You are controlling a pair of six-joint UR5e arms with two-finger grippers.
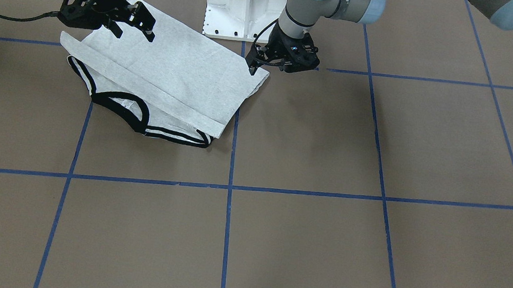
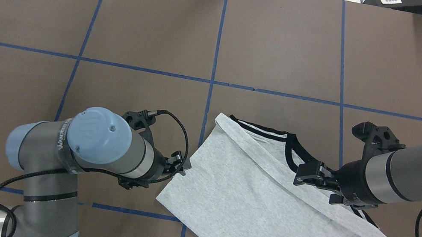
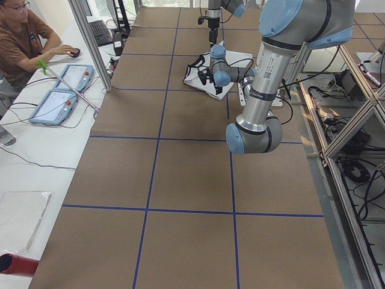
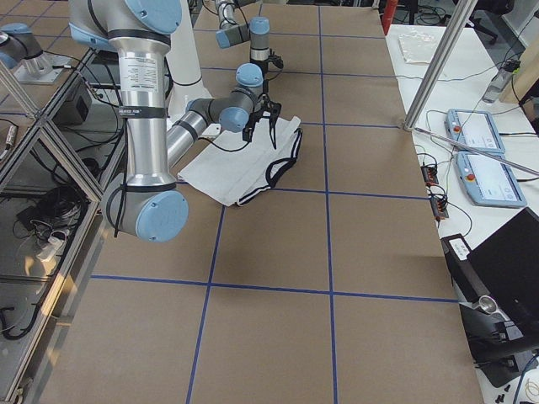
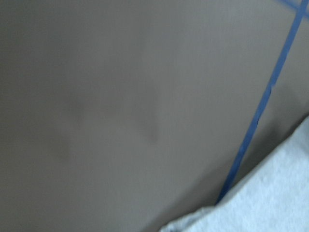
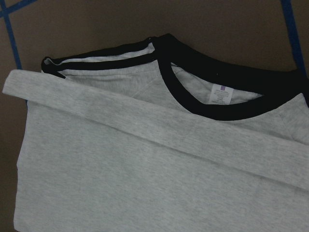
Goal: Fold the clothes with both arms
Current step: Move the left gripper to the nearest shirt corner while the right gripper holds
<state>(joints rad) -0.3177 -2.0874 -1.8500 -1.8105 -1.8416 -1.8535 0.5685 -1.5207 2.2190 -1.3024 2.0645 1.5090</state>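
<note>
The grey T-shirt [image 1: 173, 78] lies folded on the brown table, plain back up, with the black collar [image 1: 122, 106] and striped trim at its far edge. It also shows in the overhead view [image 2: 256, 204] and fills the right wrist view [image 6: 120, 169]. My left gripper [image 1: 253, 65] is low at the shirt's corner by the blue centre line, seemingly open and holding nothing [image 2: 183, 165]. The left wrist view shows only table and that corner [image 5: 275, 203]. My right gripper [image 1: 135, 30] hovers open just above the shirt's other side near the folded hem [image 2: 300, 173].
The white pedestal base [image 1: 244, 9] stands just behind the shirt. Blue tape lines [image 1: 230, 186] grid the table. An operator [image 3: 24, 36] sits at a side desk with tablets [image 3: 60, 90], off the table.
</note>
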